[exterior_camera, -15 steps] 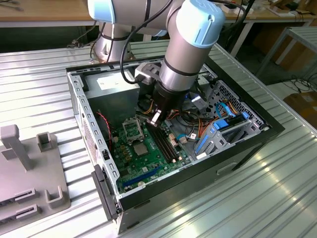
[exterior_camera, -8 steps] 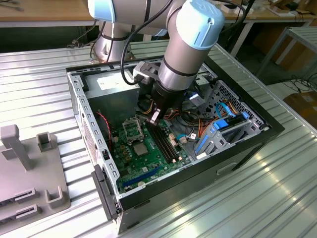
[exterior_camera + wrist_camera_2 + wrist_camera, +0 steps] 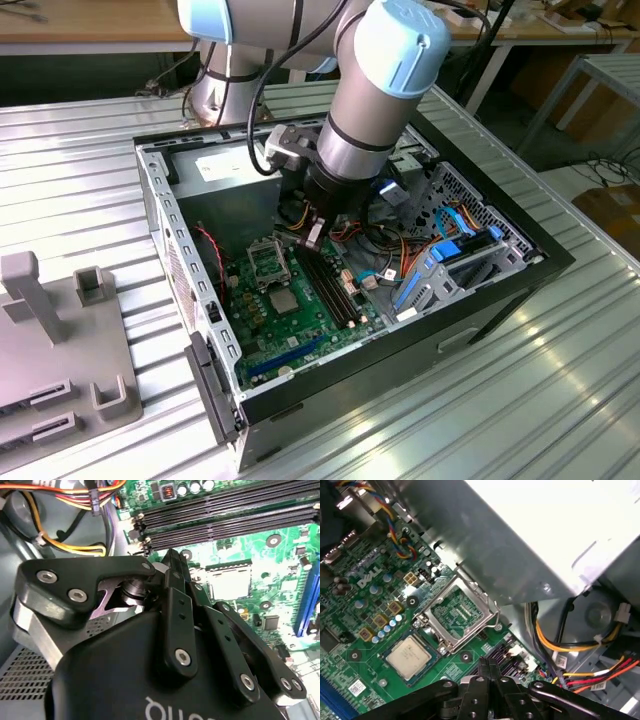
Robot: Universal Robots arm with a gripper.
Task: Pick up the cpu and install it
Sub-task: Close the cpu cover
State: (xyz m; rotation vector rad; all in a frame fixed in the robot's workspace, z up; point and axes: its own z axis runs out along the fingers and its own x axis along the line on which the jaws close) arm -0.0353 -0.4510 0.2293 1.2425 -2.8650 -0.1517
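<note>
**One chip on the board, nothing pinched yet**

One thing up front: our gripper (image 3: 487, 666) has its fingers pressed together with nothing between them. In both wrist views the black fingertips (image 3: 172, 560) meet in a point, hovering over the green motherboard (image 3: 300, 320) close to the black RAM slots (image 3: 335, 290). In the exterior view the arm reaches down into the open PC case (image 3: 520, 262) lying on the ribbed metal table (image 3: 80, 180).

The cpu (image 3: 409, 654) lies flat in the socket just beside the socket's metal frame (image 3: 457, 611), which looks open with the board showing through. The chip sits apart from the fingertips, further along the board.

Handling-wise, we'd guess it's light, thin and stiff, with a smooth metal lid that could slip. Contacts underneath and in the socket are probably delicate, so we'd take it by two opposite edges and keep it level.

Orange and yellow cables (image 3: 570, 645) run nearby, beside the grey power supply (image 3: 530, 535).
</note>
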